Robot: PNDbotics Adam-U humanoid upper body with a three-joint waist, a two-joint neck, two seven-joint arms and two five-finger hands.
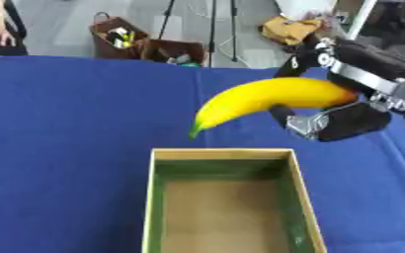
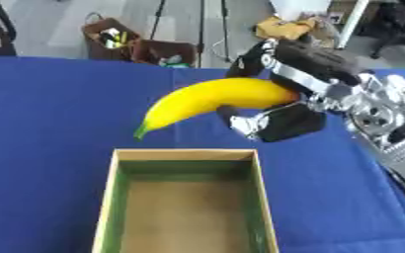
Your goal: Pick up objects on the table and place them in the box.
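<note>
**Banana held above the box: handling notes**

The wooden box occupies the lower centre of the frame, open-topped, with pale rims, green inner walls and a bare brown floor. Nothing lies inside it. It stands on the blue tablecloth.

Above and just beyond the box's far rim, the banana hangs in mid-frame, clear of the cloth. The right hand, at the upper right of the frame, has its fingers and thumb curled round the banana's thicker end. The left hand does not show.

Handling, as a judgement: the banana is probably light and fairly stiff, with smooth skin that may slip. A hold near the middle would balance it better than this end hold.

Appearance: bright yellow, curved, unblemished, tapering to a green tip that points down and left toward the box's far-left corner.
</note>
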